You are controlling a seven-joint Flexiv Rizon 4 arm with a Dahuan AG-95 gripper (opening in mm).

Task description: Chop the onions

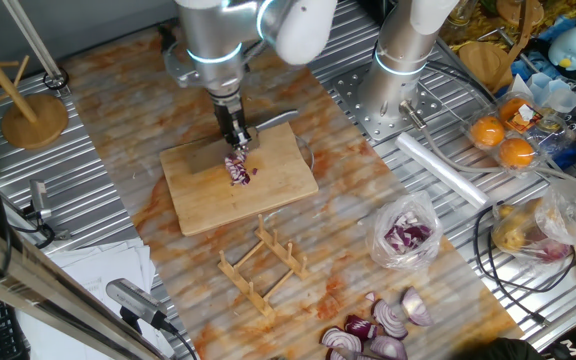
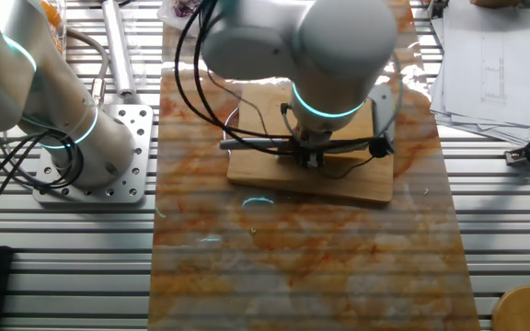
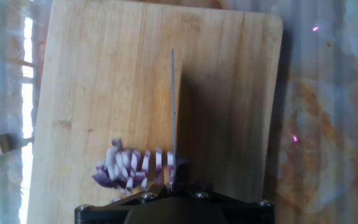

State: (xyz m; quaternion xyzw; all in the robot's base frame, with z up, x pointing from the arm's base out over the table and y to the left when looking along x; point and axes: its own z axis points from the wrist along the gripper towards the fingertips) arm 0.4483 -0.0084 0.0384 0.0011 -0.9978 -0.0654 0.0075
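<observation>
From the other fixed view the arm hides the onions [image 1: 238, 170], which lie sliced on the cutting board [image 1: 278, 180]; the gripper [image 1: 235, 133] points straight down over them, clamped on a knife [image 3: 173, 118] whose blade stands edge-down beside the slices, with the empty marbled surface nearer.

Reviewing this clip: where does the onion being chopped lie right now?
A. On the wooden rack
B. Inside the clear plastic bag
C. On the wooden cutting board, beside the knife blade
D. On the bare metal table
C: the onions lie in small purple-white bits on the cutting board, against the knife blade.
</observation>
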